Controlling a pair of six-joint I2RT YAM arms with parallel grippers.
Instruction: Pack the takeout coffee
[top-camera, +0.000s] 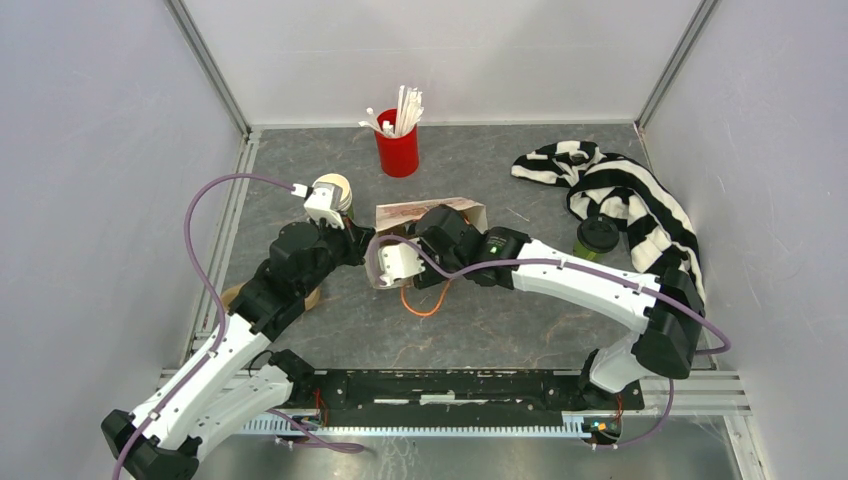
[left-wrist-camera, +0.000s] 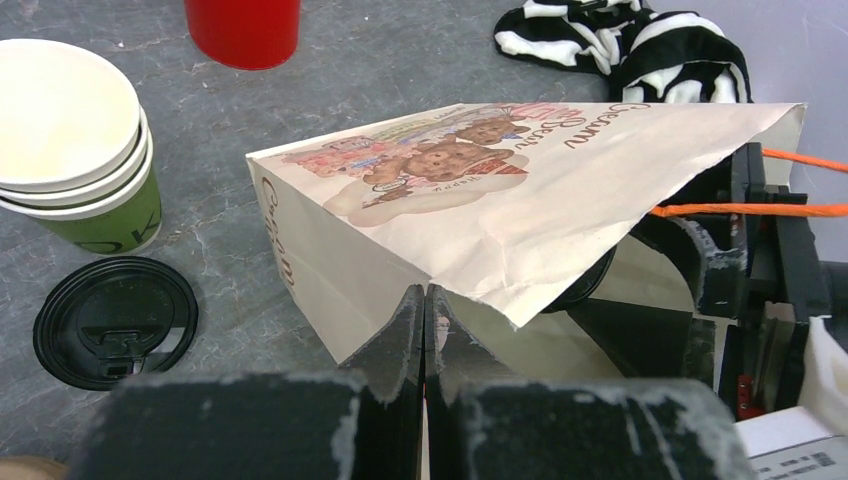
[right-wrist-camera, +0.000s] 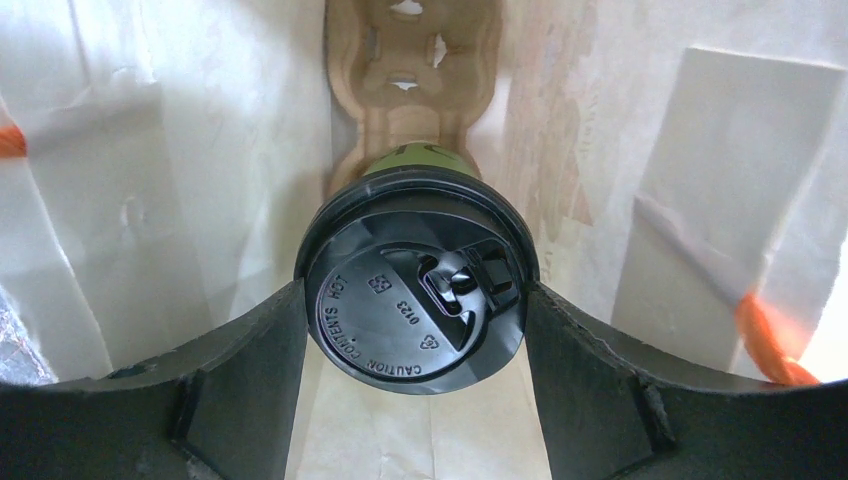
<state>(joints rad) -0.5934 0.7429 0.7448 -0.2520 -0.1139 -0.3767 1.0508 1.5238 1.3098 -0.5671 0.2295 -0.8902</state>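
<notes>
A printed paper bag lies on its side with its mouth held up. My left gripper is shut on the edge of that mouth, also seen from above. Inside the bag, one takeout coffee, a green cup with a black lid, sits between my right gripper's fingers, which press both sides of the lid. Its base rests against a cardboard carrier. A second takeout coffee stands on the table beside the striped cloth. From above, the right gripper's tips are hidden in the bag.
A stack of lidless green cups and a loose black lid lie left of the bag. A red cup of white sticks stands at the back. A black-and-white striped cloth lies at the right. Orange bag handles trail out.
</notes>
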